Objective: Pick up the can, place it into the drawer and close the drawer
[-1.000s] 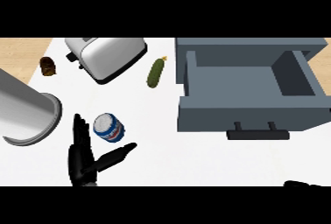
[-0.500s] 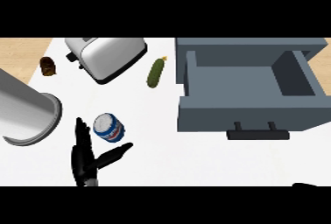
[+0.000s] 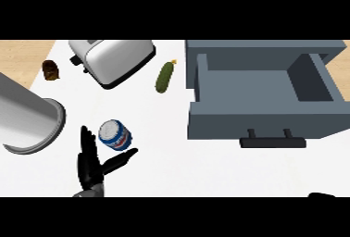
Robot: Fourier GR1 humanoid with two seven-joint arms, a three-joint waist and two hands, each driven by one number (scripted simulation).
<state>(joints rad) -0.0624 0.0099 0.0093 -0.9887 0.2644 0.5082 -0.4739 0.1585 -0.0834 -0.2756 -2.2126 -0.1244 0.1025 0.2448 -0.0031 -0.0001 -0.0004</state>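
Note:
A blue and white can point(image 3: 115, 135) lies on the white counter, left of centre. My left hand point(image 3: 91, 165) is just below and to the left of it, open. Its straight fingers point(image 3: 86, 141) run up the can's left side and its thumb point(image 3: 123, 158) points up to the right under the can. The hand is not curled round the can. The grey drawer point(image 3: 205, 115) stands pulled open at the right, nothing inside it, with its dark handle point(image 3: 273, 141) on the near face. Only a black sliver of my right hand point(image 3: 321, 195) shows at the lower right edge.
A large metal pot point(image 3: 24, 118) stands upright at the left, close to the can. A silver toaster point(image 3: 116, 58) stands at the back, a green cucumber point(image 3: 165, 77) beside it. A small brown object point(image 3: 50, 69) sits on the white counter at far left.
My left hand has edged up slightly, with its thumb closer under the can. The can and drawer have not moved. The right hand stays at the lower edge.

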